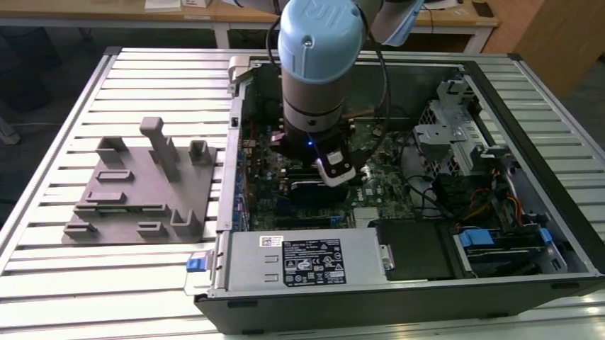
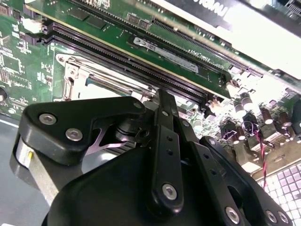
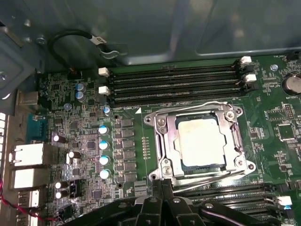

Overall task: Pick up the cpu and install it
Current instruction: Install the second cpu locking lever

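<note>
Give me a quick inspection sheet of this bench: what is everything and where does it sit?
Surface: slatted metal table.
Job's things: cpu lies in the socket frame on the motherboard, inside the open computer case.
Clutter: grey fixture block on the exterior view's left.
Grippers: gripper sits low beside the socket, holding nothing visible.
Cables: black loop; coloured wires in the case.
Surroundings: wooden desks behind.

Cpu (image 3: 198, 142): dull pale metal top. Socket frame (image 3: 162, 141): shiny metal. Gripper (image 2: 162, 141): matt black. Table (image 1: 57, 283): ribbed bare metal. Fixture (image 1: 142, 188): matt grey plastic.
</note>
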Controlling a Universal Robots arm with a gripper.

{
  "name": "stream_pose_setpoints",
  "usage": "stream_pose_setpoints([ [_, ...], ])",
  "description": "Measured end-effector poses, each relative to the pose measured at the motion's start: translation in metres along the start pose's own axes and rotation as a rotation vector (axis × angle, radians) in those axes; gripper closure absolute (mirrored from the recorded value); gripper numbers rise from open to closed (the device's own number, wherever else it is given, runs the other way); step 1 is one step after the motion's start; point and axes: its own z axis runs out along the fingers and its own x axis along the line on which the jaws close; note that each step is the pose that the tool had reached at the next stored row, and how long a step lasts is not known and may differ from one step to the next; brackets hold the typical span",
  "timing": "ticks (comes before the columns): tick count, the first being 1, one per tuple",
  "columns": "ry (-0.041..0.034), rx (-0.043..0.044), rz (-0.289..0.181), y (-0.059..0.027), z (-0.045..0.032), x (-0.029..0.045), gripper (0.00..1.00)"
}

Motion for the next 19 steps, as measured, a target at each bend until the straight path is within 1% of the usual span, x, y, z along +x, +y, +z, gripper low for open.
stream_pose_setpoints([
  [2, 0.0003, -0.0033, 0.0, -0.0015, -0.0003, -0.0002, 0.89],
  [3, 0.0009, -0.0078, 0.0, -0.0022, -0.0004, -0.0003, 0.89],
  [5, 0.0027, -0.0223, 0.001, -0.0036, -0.0003, -0.0004, 0.89],
  [7, 0.0046, -0.0391, 0.002, -0.005, 0.0001, -0.0006, 0.89],
  [8, 0.0054, -0.0453, 0.002, -0.0057, 0.0003, -0.0006, 0.89],
  [12, 0.0063, -0.0566, 0.002, -0.0076, 0.0012, -0.0008, 0.89],
  [16, 0.0078, -0.0711, 0.003, -0.0079, 0.0019, -0.0005, 0.89],
  [19, 0.0073, -0.0736, 0.003, -0.0082, 0.0028, -0.0002, 0.89],
])
